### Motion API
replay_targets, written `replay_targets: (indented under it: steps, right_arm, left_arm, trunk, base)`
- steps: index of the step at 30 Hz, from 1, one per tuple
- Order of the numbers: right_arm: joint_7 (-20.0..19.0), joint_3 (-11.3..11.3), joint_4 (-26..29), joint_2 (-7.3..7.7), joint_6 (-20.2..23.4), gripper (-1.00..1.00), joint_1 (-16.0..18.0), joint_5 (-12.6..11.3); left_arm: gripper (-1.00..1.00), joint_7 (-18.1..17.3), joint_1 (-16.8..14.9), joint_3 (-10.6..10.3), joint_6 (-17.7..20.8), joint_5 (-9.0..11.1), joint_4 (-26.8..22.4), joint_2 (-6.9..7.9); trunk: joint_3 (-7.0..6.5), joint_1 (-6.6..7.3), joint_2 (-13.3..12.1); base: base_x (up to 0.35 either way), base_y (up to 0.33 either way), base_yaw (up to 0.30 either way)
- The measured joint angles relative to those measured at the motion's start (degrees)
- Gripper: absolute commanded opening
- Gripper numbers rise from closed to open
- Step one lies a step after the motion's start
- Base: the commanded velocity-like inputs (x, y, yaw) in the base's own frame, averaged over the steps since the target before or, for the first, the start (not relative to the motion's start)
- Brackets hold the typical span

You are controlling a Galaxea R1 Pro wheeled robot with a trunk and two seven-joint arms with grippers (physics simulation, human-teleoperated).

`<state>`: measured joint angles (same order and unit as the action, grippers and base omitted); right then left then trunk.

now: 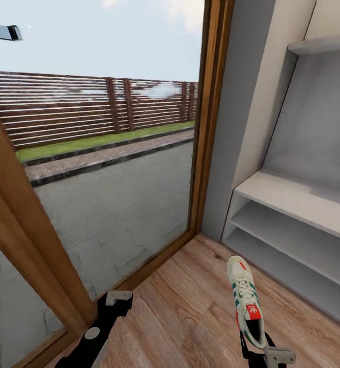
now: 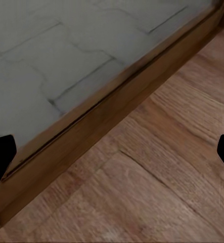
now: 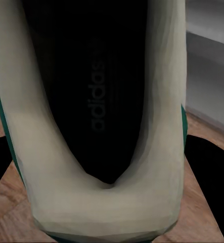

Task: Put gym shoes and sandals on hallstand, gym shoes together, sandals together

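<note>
Wood-plank corridor floor (image 1: 190, 306) lies below the right gripper (image 1: 264, 347), seemingly clamped on a gym shoe (image 1: 247, 301) to carry toward the hallstand (image 1: 292, 204), while the left gripper (image 2: 112, 152) hangs apart, free.

Tall wood-framed glass door (image 1: 210, 102), grey paving stones (image 1: 113, 204) outside, strip of grass (image 1: 88, 143), slatted brown fence (image 1: 88, 102), pale sky (image 1: 103, 36), beige wall (image 1: 272, 102)

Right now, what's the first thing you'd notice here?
The white sneaker with green stripes, held up at its heel by the right gripper, toe pointing toward the grey shoe rack on the right. Next, the big window on the left, showing a wooden fence outside.
</note>
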<state>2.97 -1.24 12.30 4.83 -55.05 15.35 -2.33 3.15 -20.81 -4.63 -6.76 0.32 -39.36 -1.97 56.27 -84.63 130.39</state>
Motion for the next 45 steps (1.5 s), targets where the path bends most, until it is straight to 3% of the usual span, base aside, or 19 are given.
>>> replay_targets:
  steps: [18, 45]
  right_arm:
    - [0.0, 0.0, 0.0, 0.0, 0.0, -1.0, 0.0, 0.0]
    - [0.0, 0.0, -0.1, 0.0, 0.0, -1.0, 0.0, 0.0]
  left_arm:
    - [1.0, 0.0, 0.0, 0.0, 0.0, 0.0, 0.0, 0.0]
    - [1.0, 0.0, 0.0, 0.0, 0.0, 0.0, 0.0, 0.0]
  trunk:
    - [0.0, -0.01, 0.0]
    - [0.0, -0.01, 0.0]
  base:
    - [0.088, 0.043, -0.266]
    - [0.152, 0.139, -0.266]
